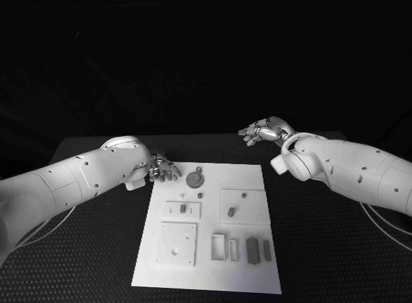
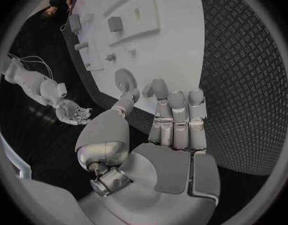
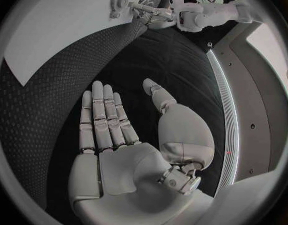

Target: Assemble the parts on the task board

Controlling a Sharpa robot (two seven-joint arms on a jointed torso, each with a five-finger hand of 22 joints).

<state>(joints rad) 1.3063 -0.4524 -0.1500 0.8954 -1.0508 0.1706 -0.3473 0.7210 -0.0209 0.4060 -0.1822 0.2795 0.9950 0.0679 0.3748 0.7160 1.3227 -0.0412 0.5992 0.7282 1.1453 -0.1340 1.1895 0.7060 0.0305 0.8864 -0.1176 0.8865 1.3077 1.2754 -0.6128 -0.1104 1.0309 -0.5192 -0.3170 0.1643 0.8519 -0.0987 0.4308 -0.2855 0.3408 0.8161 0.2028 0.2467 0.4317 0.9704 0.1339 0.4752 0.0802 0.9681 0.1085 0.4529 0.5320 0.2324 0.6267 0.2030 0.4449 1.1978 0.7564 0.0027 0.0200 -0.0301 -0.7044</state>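
White board: task board (image 1: 251, 265) lies flat mid-table on the black table (image 1: 333, 252), long side running away from the robot.
Gear: round toothed part (image 1: 196, 180) lies flat on the board's far end, toward the robot's left; also seen in the left wrist view (image 2: 124, 79) and the right wrist view (image 3: 118, 0).
Small parts: two grey pieces (image 1: 232, 211) on the raised square plate right of centre, one tiny piece (image 1: 181, 206) on the small plate left of centre, dark blocks (image 1: 253, 249) in the near-right row of slots.
Near-left: square plate with a round hole (image 1: 177, 243).
Left hand: left hand (image 1: 163, 169) sits at the board's far-left corner, fingers extended together and apart from the thumb, holding nothing. Fingertips (image 2: 176, 99) over the board edge, just beside the gear; contact with the gear can't be confirmed.
Right hand: right hand (image 1: 265, 132) is past the far-right corner of the board, over bare table, well apart from every part. Palm flat, fingers (image 3: 103, 117) straight and together, nothing in it.
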